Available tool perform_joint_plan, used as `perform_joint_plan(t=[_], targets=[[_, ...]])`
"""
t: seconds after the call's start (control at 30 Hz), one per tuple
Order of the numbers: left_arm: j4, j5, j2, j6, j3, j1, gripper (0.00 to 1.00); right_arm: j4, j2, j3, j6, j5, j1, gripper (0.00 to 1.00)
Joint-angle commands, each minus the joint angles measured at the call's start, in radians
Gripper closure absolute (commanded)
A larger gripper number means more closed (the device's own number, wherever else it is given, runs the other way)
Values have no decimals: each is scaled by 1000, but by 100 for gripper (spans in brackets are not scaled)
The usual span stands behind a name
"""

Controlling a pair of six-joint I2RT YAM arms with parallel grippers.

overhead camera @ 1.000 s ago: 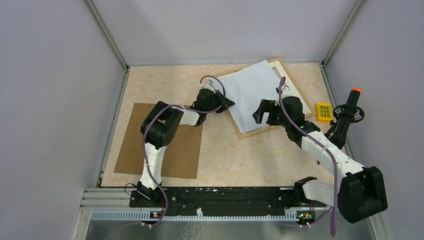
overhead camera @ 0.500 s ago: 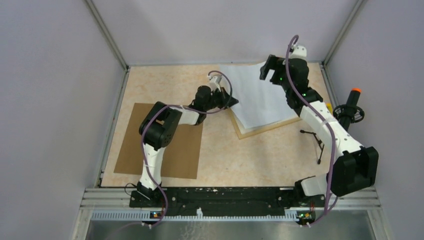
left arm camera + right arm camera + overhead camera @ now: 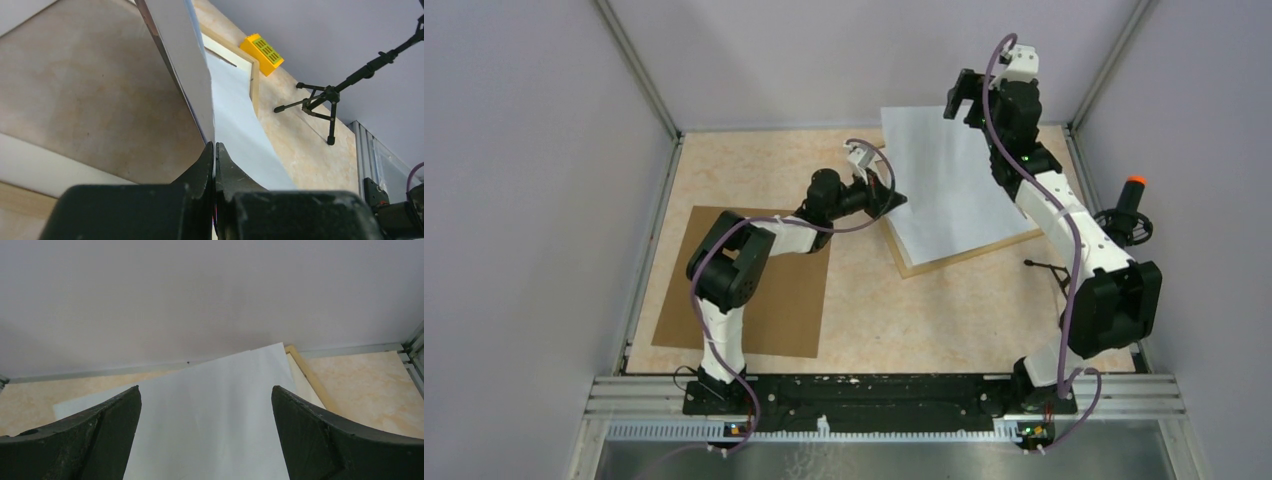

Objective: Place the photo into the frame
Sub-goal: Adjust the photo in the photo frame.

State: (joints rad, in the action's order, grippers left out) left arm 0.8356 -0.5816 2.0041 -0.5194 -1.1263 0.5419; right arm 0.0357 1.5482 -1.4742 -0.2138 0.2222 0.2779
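Observation:
The photo [image 3: 944,185] shows only its white back; the print is hidden. It lies slanted over the light wood frame [image 3: 954,256] at the back right, with its left edge lifted. My left gripper [image 3: 892,196] is shut on that left edge; the left wrist view shows the jaws [image 3: 215,146] pinching the sheet [image 3: 190,60] above the frame corner [image 3: 254,82]. My right gripper [image 3: 961,108] is open and empty, raised over the photo's far edge. In the right wrist view its fingers [image 3: 206,390] straddle the white sheet [image 3: 210,410] without touching, with the frame rail [image 3: 300,365] beside it.
A brown backing board [image 3: 744,290] lies at the left. A small black tripod [image 3: 1049,272] stands right of the frame, with an orange-tipped handle [image 3: 1130,205] further right. A yellow block [image 3: 261,47] sits beyond the frame. Grey walls close in the back and sides.
My right arm swung from the frame's near-right side up to its far edge and rose. My left gripper lifted the photo's left edge higher, tilting the sheet up.

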Motion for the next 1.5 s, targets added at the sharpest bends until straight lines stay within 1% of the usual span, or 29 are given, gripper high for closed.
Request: perform_joint_plan(t=[0.0,0.1,0.23,0.4,0.53,0.7,0.9,1.03,1.27,1.47], targets=[[107,-74,-37,71,-31,14,100,33,-20,6,36,-2,-14,1],[138,-104,-13,60,-47,18,100,81,-61,57,48,-6,-14,1],[240,-133,4,36,-25,22,100,102,-78,84,50,-4,-20,1],[323,-117,45,40,-33,25,100,98,-82,88,53,2,-26,1],[384,-96,108,-33,-71,24,100,104,-93,101,54,3,-28,1],[412,-44,159,-102,-95,23,100,104,-96,106,58,6,-29,1],[489,6,184,-166,-47,20,100,106,-94,112,58,4,-31,1],[531,34,202,-190,-44,20,100,107,-95,112,52,0,-33,1],[578,25,276,-267,-104,18,100,115,-96,122,46,-8,-33,1],[607,-23,335,-326,-163,23,100,112,-87,118,45,-10,-34,1]])
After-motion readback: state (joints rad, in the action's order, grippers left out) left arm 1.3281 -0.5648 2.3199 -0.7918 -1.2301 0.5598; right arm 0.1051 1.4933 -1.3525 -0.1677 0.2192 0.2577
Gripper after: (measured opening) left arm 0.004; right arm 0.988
